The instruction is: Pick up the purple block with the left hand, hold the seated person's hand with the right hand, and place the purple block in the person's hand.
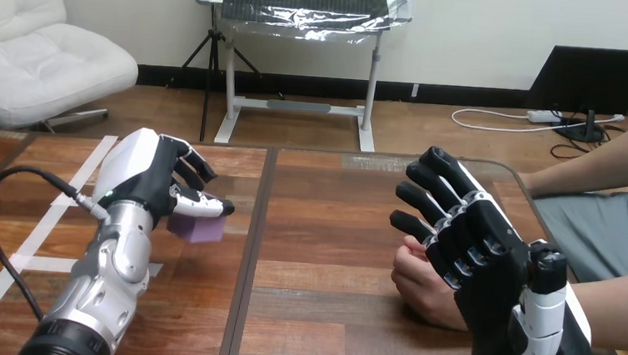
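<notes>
Purple block (199,228) is at the desk's (315,228) left, with the left robot hand (142,175) curled round its top. It looks light, stiff and smooth (flat opposite sides suit a pinch). At right, the right robot hand (496,274) is spread open in the air above the person's hand (420,287), not clasping it.

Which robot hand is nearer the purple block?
Left. The left hand is curled over the purple block, touching it; the right hand is open, raised over the table's right side, above the person's hand.
</notes>
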Action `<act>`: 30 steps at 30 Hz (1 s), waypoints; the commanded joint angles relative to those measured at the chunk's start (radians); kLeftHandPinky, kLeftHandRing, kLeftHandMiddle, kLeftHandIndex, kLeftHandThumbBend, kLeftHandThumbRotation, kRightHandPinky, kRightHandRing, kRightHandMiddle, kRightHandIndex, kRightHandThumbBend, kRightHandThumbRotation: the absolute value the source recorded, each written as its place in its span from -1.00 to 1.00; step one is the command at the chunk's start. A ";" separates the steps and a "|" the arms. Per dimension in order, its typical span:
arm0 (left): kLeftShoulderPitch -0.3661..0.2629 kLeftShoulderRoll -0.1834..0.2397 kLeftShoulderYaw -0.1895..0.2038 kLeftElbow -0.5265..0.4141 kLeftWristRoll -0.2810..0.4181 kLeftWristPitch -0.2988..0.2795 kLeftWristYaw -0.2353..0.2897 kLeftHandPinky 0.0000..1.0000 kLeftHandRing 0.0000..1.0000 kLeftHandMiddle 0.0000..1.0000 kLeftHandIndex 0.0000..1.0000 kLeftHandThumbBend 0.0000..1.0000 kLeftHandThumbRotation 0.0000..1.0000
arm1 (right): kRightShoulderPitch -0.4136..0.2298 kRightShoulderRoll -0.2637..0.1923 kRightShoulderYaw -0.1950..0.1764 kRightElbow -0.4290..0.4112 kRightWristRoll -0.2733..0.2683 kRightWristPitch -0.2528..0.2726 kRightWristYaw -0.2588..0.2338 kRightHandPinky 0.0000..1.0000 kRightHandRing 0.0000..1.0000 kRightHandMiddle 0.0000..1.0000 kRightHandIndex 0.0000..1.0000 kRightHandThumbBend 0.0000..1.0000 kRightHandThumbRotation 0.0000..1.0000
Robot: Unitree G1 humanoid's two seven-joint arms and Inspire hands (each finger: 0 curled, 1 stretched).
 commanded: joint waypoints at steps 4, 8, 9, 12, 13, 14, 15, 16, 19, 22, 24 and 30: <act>-0.005 0.018 0.014 -0.085 0.006 0.011 -0.005 -0.14 -0.05 0.03 -0.05 0.41 -1.00 | -0.067 0.000 -0.025 0.003 -0.013 -0.041 -0.001 0.74 0.84 0.85 0.84 0.85 0.82; 0.001 0.020 0.018 -0.102 0.004 0.009 -0.007 -0.14 -0.05 0.02 -0.04 0.40 -1.00 | -0.076 -0.009 -0.037 0.011 -0.031 -0.042 -0.006 0.73 0.85 0.86 0.84 0.83 0.84; 0.002 0.020 0.019 -0.106 0.004 0.008 -0.008 -0.14 -0.05 0.02 -0.04 0.40 -1.00 | -0.078 -0.010 -0.039 0.012 -0.033 -0.041 -0.007 0.74 0.85 0.86 0.84 0.83 0.84; 0.010 0.020 0.025 -0.122 -0.001 -0.002 -0.007 -0.15 -0.06 0.01 -0.04 0.40 -1.00 | -0.090 -0.011 -0.052 0.027 -0.038 -0.052 -0.006 0.74 0.85 0.86 0.84 0.81 0.83; 0.012 0.019 0.028 -0.132 -0.003 0.002 -0.009 -0.15 -0.06 0.01 -0.04 0.40 -1.00 | -0.096 -0.013 -0.059 0.034 -0.037 -0.054 -0.004 0.74 0.85 0.86 0.84 0.80 0.82; 0.014 0.018 0.030 -0.139 -0.005 0.006 -0.011 -0.15 -0.06 0.01 -0.04 0.40 -1.00 | -0.101 -0.015 -0.063 0.039 -0.036 -0.055 -0.003 0.75 0.85 0.86 0.84 0.78 0.81; 0.015 0.017 0.031 -0.144 -0.005 0.009 -0.013 -0.15 -0.07 0.00 -0.04 0.40 -1.00 | -0.103 -0.016 -0.066 0.042 -0.036 -0.055 -0.002 0.75 0.85 0.87 0.84 0.77 0.81; 0.018 0.016 0.034 -0.154 -0.007 0.014 -0.016 -0.15 -0.07 0.00 -0.04 0.40 -1.00 | -0.109 -0.019 -0.071 0.046 -0.037 -0.055 -0.002 0.75 0.86 0.87 0.84 0.76 0.80; 0.024 0.015 0.038 -0.175 -0.008 0.021 -0.020 -0.15 -0.07 0.00 -0.04 0.39 -1.00 | -0.120 -0.024 -0.082 0.055 -0.040 -0.055 -0.002 0.76 0.87 0.87 0.85 0.75 0.80; 0.031 0.016 0.040 -0.195 -0.006 0.024 -0.022 -0.15 -0.07 0.00 -0.04 0.39 -1.00 | -0.132 -0.024 -0.092 0.065 -0.047 -0.058 -0.005 0.77 0.86 0.87 0.85 0.74 0.79; 0.035 0.017 0.042 -0.206 -0.005 0.027 -0.023 -0.15 -0.08 0.00 -0.04 0.39 -1.00 | -0.137 -0.023 -0.097 0.070 -0.054 -0.060 -0.009 0.76 0.85 0.86 0.84 0.74 0.79; 0.050 0.019 0.049 -0.242 -0.002 0.028 -0.026 -0.15 -0.09 -0.01 -0.04 0.39 -1.00 | -0.159 -0.025 -0.111 0.090 -0.043 -0.056 -0.004 0.76 0.83 0.85 0.84 0.74 0.77</act>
